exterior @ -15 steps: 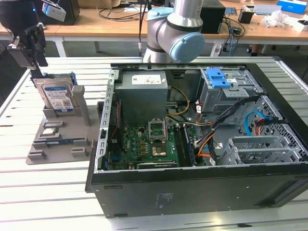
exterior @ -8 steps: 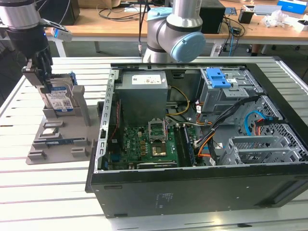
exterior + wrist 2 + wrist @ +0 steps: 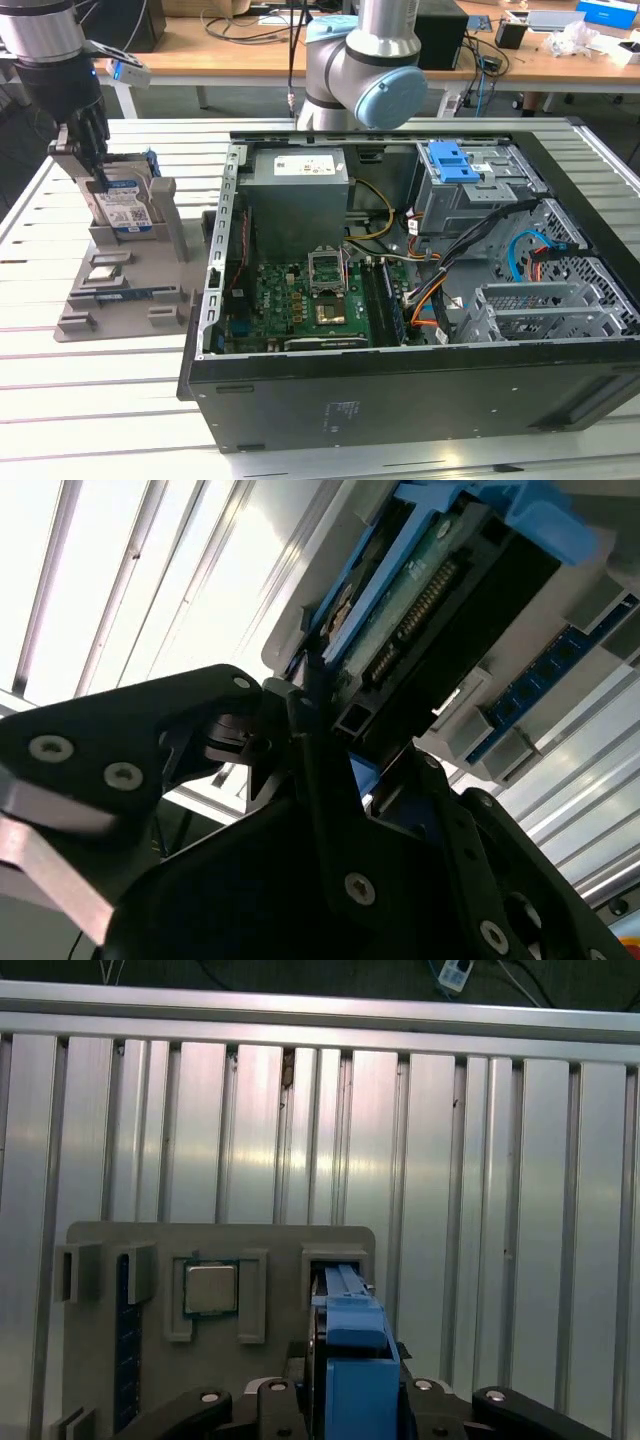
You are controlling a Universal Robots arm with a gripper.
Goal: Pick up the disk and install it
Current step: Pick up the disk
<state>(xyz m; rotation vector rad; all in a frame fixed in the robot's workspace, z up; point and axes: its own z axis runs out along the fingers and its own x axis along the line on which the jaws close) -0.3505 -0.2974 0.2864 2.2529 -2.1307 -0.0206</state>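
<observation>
Slatted table; claw clamps disk in rack; chip alongside

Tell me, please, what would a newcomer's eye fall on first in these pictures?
The open computer case, its boards and cables bare, lies across the middle and the exterior view's right. At the exterior view's left the disk stands upright in a grey holder, with the gripper at its top edge.

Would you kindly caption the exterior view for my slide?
Tool at the upright disk in its grey holder, beside the open computer.
</observation>
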